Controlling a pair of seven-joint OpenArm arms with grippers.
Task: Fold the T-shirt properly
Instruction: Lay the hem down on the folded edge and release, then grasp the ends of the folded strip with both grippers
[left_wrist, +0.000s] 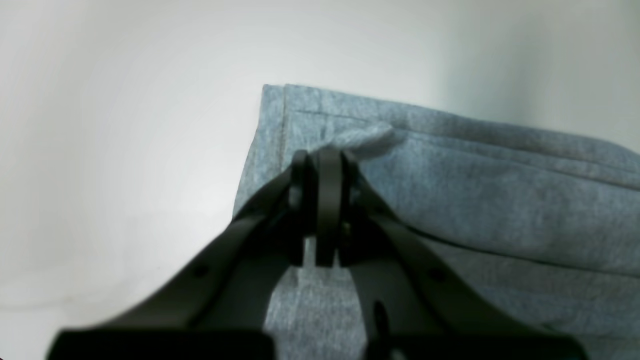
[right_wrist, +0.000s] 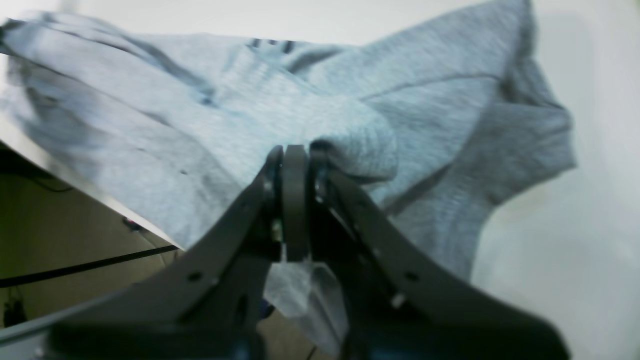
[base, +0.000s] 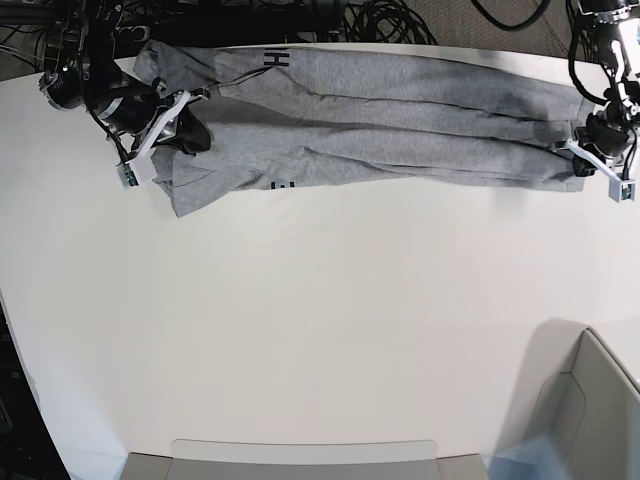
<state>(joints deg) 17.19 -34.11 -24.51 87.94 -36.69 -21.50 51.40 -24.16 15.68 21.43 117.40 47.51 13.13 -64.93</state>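
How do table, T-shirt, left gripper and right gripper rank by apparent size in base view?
1. table
2. T-shirt
3. right gripper and left gripper: both small and look alike, so unranked; both are shut on the shirt's ends.

A robotics lab, by the look of it — a bare white worktop (base: 300, 330), black cables (base: 390, 20) tangled behind it.

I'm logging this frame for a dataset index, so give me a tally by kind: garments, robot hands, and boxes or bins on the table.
Garments: 1, the T-shirt
Robot hands: 2, the left hand and the right hand, each shut on the T-shirt
Boxes or bins: 1, the grey bin at the table's near corner
Total: 4
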